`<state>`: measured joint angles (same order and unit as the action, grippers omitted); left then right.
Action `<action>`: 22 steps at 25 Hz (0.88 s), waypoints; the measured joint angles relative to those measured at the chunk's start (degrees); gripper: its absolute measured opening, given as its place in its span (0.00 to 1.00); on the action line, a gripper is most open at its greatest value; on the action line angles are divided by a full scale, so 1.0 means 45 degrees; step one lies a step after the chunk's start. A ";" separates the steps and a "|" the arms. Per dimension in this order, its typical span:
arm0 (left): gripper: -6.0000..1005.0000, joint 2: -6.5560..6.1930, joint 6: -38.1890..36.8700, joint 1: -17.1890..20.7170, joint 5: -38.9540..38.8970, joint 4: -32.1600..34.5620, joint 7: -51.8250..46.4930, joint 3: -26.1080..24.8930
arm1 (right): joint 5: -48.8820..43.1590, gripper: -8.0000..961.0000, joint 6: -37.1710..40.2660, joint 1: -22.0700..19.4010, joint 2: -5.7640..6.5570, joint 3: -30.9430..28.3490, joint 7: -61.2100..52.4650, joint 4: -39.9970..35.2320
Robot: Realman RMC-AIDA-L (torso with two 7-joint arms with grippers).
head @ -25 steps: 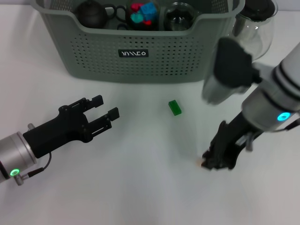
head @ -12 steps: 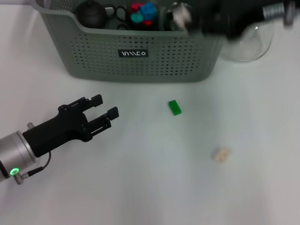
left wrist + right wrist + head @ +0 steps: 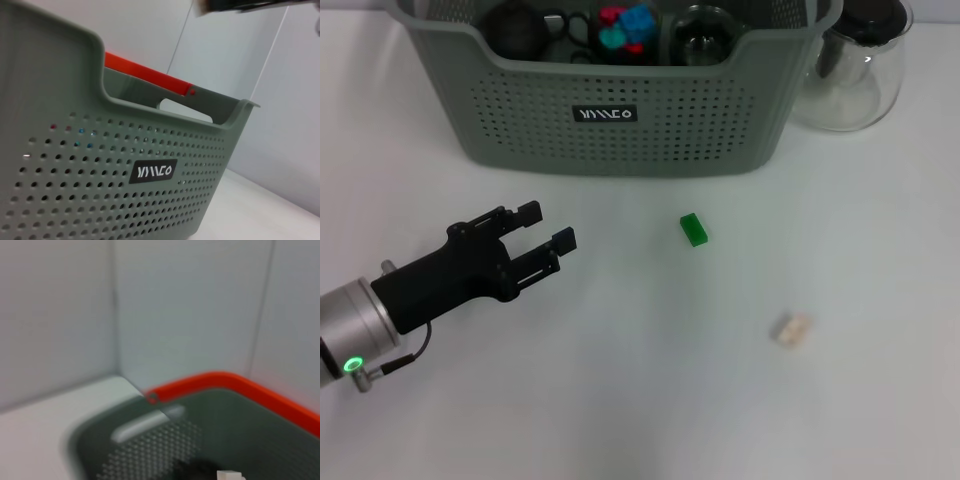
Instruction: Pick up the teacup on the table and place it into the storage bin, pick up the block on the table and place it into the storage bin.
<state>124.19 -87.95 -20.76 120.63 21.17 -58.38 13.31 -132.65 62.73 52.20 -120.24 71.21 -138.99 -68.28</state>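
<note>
While left gripper [image 3: 546, 227] hovers w/ jaws apart left of green block [image 3: 694, 229], looks like block step: reach right, grasp, carry far to storage bin [image 3: 620, 140].

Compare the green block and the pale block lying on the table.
The green block is bright green and elongated; the pale block is cream and squarer. The green block lies nearer the storage bin; the pale block lies farther from it, toward the robot's right. Both are small and rest on the table, untouched by the left gripper.
</note>
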 joint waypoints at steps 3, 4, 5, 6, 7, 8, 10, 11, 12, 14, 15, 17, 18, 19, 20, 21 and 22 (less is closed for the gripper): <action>0.66 -0.0001 -0.0006 0.0005 0.0003 0.0001 0.0002 0.0007 | -0.1708 0.19 -0.1282 0.1708 -0.0003 0.0204 -0.1318 0.2397; 0.66 -0.0001 -0.0004 0.0004 0.0004 0.0000 0.0003 0.0014 | -0.2242 0.19 -0.1735 0.2377 0.0001 0.0230 -0.1725 0.3456; 0.66 0.0000 -0.0007 0.0003 0.0007 -0.0008 0.0004 0.0023 | -0.2628 0.19 -0.2100 0.2870 0.0003 0.0238 -0.1983 0.4294; 0.66 0.0000 -0.0007 0.0001 0.0013 -0.0039 0.0004 0.0029 | -0.3113 0.19 -0.2523 0.3426 0.0003 0.0246 -0.2243 0.5187; 0.66 -0.0001 -0.0006 -0.0004 0.0018 -0.0065 0.0005 0.0032 | -0.3613 0.19 -0.2940 0.3953 0.0003 0.0255 -0.2500 0.6082; 0.66 -0.0001 -0.0005 -0.0008 0.0024 -0.0091 0.0004 0.0031 | -0.4129 0.19 -0.3405 0.4395 -0.0005 0.0269 -0.2789 0.6867; 0.66 0.0000 -0.0005 -0.0004 0.0030 -0.0109 0.0005 0.0026 | -0.4877 0.19 -0.4193 0.5016 -0.0041 0.0332 -0.3239 0.8044; 0.66 -0.0001 -0.0004 -0.0002 0.0030 -0.0110 0.0005 0.0025 | -0.5090 0.19 -0.4572 0.5249 -0.0064 0.0399 -0.3370 0.8559; 0.66 -0.0001 -0.0006 0.0002 0.0030 -0.0113 0.0005 0.0024 | -0.5143 0.19 -0.4791 0.5347 -0.0077 0.0439 -0.3407 0.8769; 0.66 -0.0001 -0.0006 -0.0004 0.0030 -0.0114 0.0005 0.0029 | -0.5038 0.19 -0.5017 0.5406 -0.0095 0.0536 -0.3370 0.8983; 0.66 0.0000 -0.0006 -0.0009 0.0030 -0.0114 0.0005 0.0030 | -0.4951 0.19 -0.5038 0.5402 -0.0100 0.0598 -0.3339 0.9003; 0.66 0.0000 -0.0006 -0.0039 0.0028 -0.0115 0.0006 0.0049 | -0.4758 0.20 -0.5079 0.5362 -0.0100 0.0759 -0.3300 0.9023; 0.66 0.0000 -0.0006 -0.0058 0.0024 -0.0114 0.0005 0.0054 | -0.4683 0.21 -0.5124 0.5344 -0.0100 0.0820 -0.3281 0.9032; 0.66 -0.0001 -0.0006 -0.0062 0.0019 -0.0115 0.0005 0.0056 | -0.4636 0.22 -0.5173 0.5338 -0.0099 0.0838 -0.3229 0.9039; 0.66 -0.0001 -0.0006 -0.0065 0.0014 -0.0114 0.0005 0.0056 | -0.4612 0.23 -0.5227 0.5334 -0.0100 0.0852 -0.3152 0.9049; 0.66 -0.0001 -0.0006 -0.0069 0.0012 -0.0115 0.0005 0.0056 | -0.4611 0.23 -0.5290 0.5333 -0.0103 0.0866 -0.3068 0.9055; 0.66 -0.0001 -0.0006 -0.0070 0.0010 -0.0114 0.0006 0.0055 | -0.4607 0.24 -0.5362 0.5334 -0.0110 0.0895 -0.3009 0.9063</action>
<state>124.19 -87.98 -21.07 120.67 20.65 -58.35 13.56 -153.38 38.60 76.21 -120.73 75.23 -152.53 -27.50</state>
